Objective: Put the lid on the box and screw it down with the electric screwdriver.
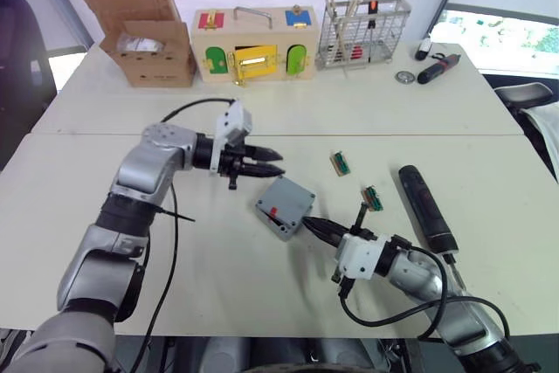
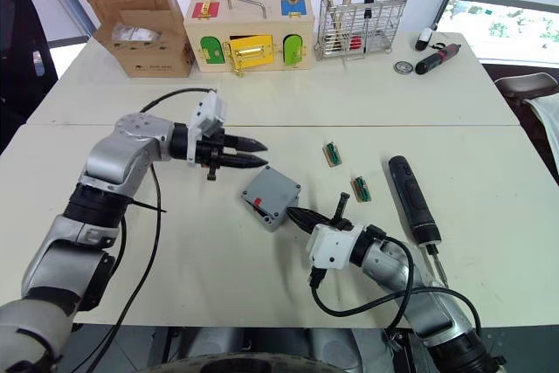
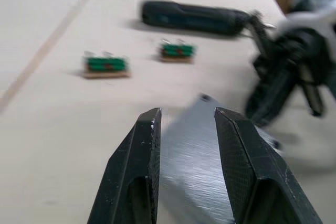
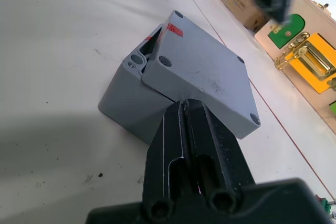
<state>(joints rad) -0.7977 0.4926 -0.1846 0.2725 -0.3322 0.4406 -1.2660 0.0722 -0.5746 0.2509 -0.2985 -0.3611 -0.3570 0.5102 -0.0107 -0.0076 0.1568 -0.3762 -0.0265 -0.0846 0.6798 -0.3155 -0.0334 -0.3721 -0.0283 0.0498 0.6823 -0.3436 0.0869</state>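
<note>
Sitting near the middle of the table [image 1: 105, 155], the box [image 1: 281, 212] has its corners turned like a diamond, and the lid [image 4: 202, 72] lies on top of it, skewed, so that one corner post of the box shows uncovered beside a red mark. The right gripper [image 1: 316, 226], fingers pressed together, touches the box's side at about four o'clock. The left gripper [image 1: 265, 163] hovers at about eleven o'clock from the box, its fingers a little apart and empty, pointing toward three o'clock. The electric screwdriver [image 1: 427, 208] lies flat at about three o'clock from the box, well apart from it, its long axis running from twelve to five o'clock with the bit end nearest the robot. Two small green parts [image 1: 341, 162] lie between it and the box.
</note>
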